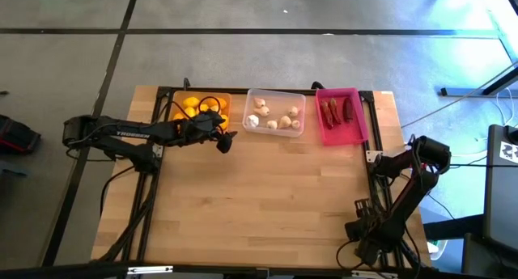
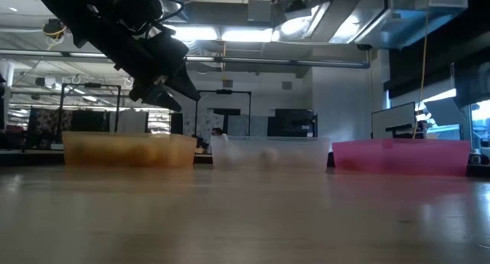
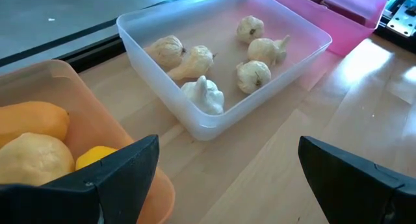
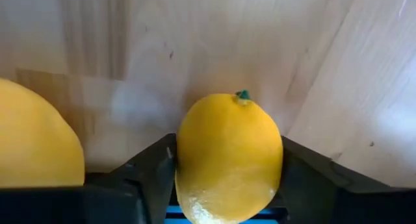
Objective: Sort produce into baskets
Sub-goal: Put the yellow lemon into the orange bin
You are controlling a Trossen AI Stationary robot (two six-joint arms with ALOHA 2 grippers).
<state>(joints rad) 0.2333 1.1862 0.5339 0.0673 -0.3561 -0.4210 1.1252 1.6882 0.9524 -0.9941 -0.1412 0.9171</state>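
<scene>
Three trays stand in a row at the table's far edge. The orange tray holds lemons, the clear tray holds garlic bulbs, and the pink tray holds dark red chilies. My left gripper is open and empty. It hangs above the table at the orange tray's near right corner, raised in the low view. My right arm is folded at the table's right edge. Its wrist view shows my right gripper closing on a yellow lemon, which the high view does not show. My right gripper is about to pinch the lemon by its two sides between the two fingers. The lemon's green-tipped end points away from the gripper, toward the wood. Whether the lemon rests on the wood or is lifted clear, I cannot tell.
A second lemon lies beside the first one in the right wrist view. The wooden table is bare in its middle and near part. Cables and frame rails run along the table's left and right edges.
</scene>
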